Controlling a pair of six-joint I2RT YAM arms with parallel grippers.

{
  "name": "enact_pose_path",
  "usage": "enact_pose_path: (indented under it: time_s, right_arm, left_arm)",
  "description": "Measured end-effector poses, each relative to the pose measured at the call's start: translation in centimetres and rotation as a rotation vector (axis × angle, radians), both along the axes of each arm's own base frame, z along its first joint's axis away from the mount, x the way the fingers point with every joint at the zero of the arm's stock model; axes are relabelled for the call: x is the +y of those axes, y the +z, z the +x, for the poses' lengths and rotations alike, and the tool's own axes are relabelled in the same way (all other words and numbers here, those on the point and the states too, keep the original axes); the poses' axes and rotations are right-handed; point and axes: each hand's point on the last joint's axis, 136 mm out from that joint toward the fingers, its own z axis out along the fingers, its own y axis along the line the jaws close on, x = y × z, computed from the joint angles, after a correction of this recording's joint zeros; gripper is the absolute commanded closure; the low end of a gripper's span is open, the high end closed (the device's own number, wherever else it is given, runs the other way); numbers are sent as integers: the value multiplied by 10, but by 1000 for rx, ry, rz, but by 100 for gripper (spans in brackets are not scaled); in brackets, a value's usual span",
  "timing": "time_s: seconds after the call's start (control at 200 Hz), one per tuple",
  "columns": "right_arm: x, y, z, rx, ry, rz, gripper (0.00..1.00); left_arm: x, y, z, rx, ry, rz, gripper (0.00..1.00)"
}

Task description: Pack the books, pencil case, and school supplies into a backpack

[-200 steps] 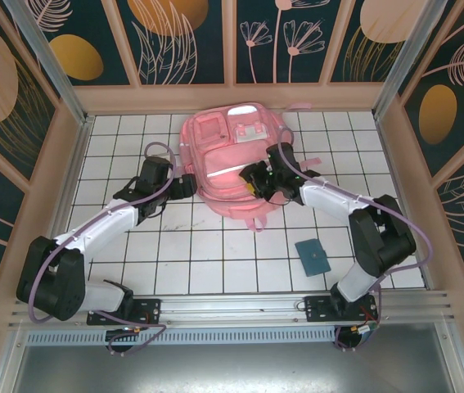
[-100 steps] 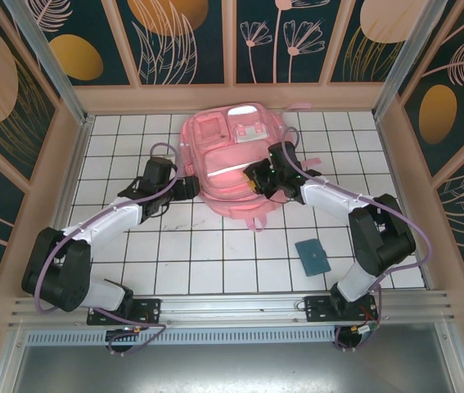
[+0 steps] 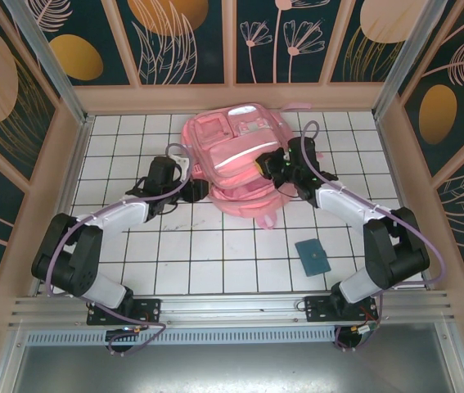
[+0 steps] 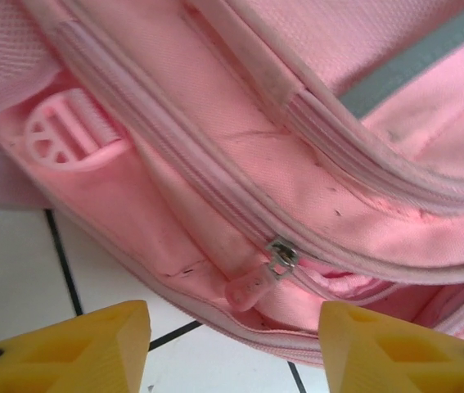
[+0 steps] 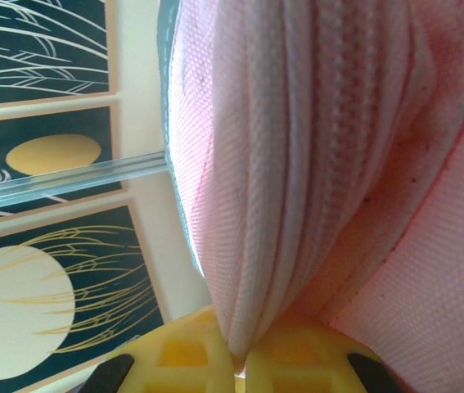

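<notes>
With the right claw (image 5: 240, 360) pinching a fold of the backpack (image 3: 225, 173), the half-open left claw (image 4: 227, 344) should centre on the zipper pull (image 4: 252, 286) before closing on it.

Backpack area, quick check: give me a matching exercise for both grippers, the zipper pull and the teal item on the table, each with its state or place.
Things:
1. left gripper
2. right gripper
3. zipper pull
4. teal item

States or places:
A. flat on the tiles near the right arm's base
B. shut on a fold of the backpack
C. open, holding nothing
D. hanging loose, untouched

Pairs: 1-C, 2-B, 3-D, 4-A
</notes>
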Motion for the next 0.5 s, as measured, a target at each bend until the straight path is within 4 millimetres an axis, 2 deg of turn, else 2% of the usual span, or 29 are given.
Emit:
enact_pose_path:
  time_s: [0.115,0.23,0.495]
  right_arm:
    - [1,3,0,-4,6,13,100]
    - [2,4,0,-7,12,21,100]
    - [2,5,0,-5,15,25,100]
  left_arm:
    - [-9,-3,-4,-40,-84,-10,52]
    - [-17,-5,-5,-76,-151,-16,62]
    - [-22,-27,0,-79,-211,29,67]
